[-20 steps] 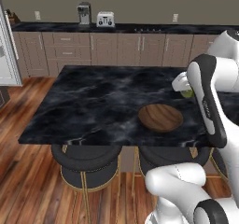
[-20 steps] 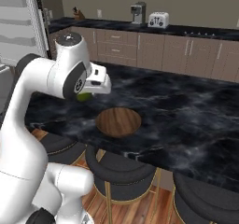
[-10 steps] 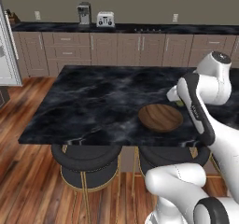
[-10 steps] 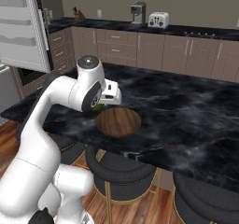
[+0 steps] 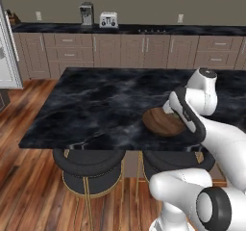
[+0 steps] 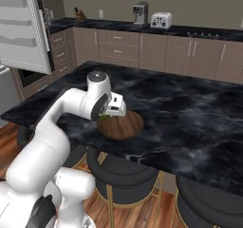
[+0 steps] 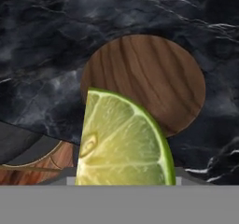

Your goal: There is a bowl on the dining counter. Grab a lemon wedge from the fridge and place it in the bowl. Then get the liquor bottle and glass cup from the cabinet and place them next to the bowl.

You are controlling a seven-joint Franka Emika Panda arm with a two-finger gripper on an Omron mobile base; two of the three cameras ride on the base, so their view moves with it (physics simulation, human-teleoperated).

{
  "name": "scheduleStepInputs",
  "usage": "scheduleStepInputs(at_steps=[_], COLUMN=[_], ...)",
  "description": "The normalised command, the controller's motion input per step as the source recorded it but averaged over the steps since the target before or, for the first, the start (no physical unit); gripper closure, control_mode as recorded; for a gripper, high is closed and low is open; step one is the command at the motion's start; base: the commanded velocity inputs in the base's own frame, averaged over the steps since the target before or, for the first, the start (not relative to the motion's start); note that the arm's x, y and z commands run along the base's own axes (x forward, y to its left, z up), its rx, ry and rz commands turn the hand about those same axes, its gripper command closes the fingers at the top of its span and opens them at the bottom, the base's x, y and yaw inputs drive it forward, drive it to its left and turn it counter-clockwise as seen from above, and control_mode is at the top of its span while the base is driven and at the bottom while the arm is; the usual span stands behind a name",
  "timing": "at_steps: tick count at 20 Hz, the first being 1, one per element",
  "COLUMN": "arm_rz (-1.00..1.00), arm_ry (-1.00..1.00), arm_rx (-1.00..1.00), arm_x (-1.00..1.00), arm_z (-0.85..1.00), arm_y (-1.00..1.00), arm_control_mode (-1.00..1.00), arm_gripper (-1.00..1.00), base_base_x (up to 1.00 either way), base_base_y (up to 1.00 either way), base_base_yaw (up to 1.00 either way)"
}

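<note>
The arm has come down since a second ago: then the hand hung high at the table's far side with the wedge clear of the bowl, and now it sits low over the bowl's rim. The base views have not shifted.

The table (image 5: 96, 105) is a long slab of black marble with white veins, glossy and flat, with round dark padded stools (image 5: 89, 170) on brass-coloured legs tucked under its near edge. Behind it, a run of brown panelled drawer units (image 5: 120, 49) carries a black worktop with a toaster (image 5: 109, 19) and a coffee machine (image 5: 86, 14). The silver-grey fridge (image 6: 23, 30) stands with its door swung open.

The bowl (image 6: 124, 125) is a wide, shallow round of brown wood with a streaked grain, resting near the table's near edge.

The hand (image 6: 105, 117) pinches the lemon wedge (image 7: 122, 141), a yellow-green crescent with a smooth green rind and pale wet pulp. In the hand view the wedge hangs over the bowl's edge, not yet in it.
</note>
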Motion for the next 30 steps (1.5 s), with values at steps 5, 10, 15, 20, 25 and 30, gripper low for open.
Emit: scheduleStepInputs(at_steps=[5, 10, 15, 20, 25, 30], arm_rz=[-0.02, -0.02, -0.02, -0.02, -0.02, -0.01], arm_ry=[0.05, 0.02, 0.00, 0.00, 0.02, 0.01], arm_rx=[0.00, 0.00, 0.00, 0.00, 0.00, 0.00], arm_x=[0.21, 0.28, 0.48, 0.55, 0.38, 0.33], arm_z=[-0.59, -0.33, -0.18, -0.23, -0.36, -0.32], arm_y=[-0.01, 0.00, -0.04, -0.10, -0.11, -0.08], arm_control_mode=[-1.00, -1.00, -1.00, -1.00, -1.00, -1.00], arm_gripper=[1.00, 1.00, 1.00, 1.00, 1.00, 1.00], base_base_x=[0.00, 0.00, 0.00, 0.00, 0.00, 0.00], base_base_y=[0.00, 0.00, 0.00, 0.00, 0.00, 0.00], base_base_yaw=[0.00, 0.00, 0.00, 0.00, 0.00, 0.00])
